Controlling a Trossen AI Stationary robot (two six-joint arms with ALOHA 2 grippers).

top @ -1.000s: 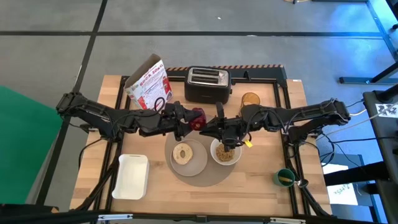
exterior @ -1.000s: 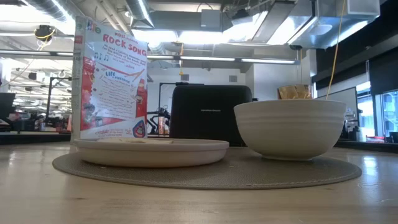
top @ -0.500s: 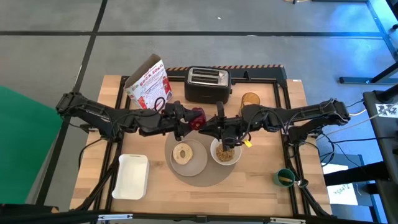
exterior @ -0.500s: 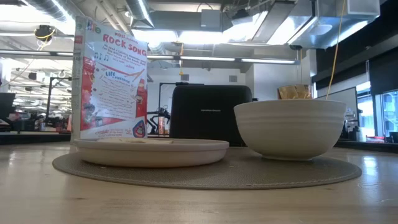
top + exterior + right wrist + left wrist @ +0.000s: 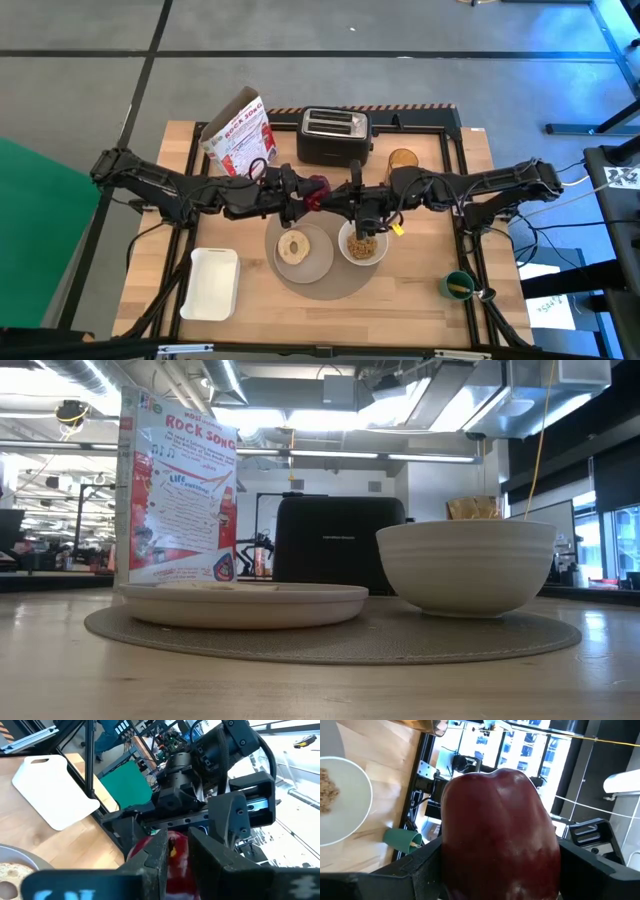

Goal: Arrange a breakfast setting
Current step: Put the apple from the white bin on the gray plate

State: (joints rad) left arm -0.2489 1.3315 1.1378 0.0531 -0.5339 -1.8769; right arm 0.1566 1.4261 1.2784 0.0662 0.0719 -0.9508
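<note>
The small red apple (image 5: 317, 188) was held above the table, over the far edge of the round grey placemat (image 5: 330, 288), grasped between the fingers of the left gripper (image 5: 305, 197). The right gripper (image 5: 345, 203) was just beside the apple on its right, facing the left gripper; its fingers (image 5: 156, 856) were nearly together with only a narrow gap, and I could not tell if they touched the apple. On the placemat lay the small white plate (image 5: 318, 258) with the toasted bagel (image 5: 294, 246) on it, and to its right the white bowl (image 5: 363, 245) with cereal. Behind stood a black toaster (image 5: 334, 136) and a cereal box (image 5: 237, 135).
</note>
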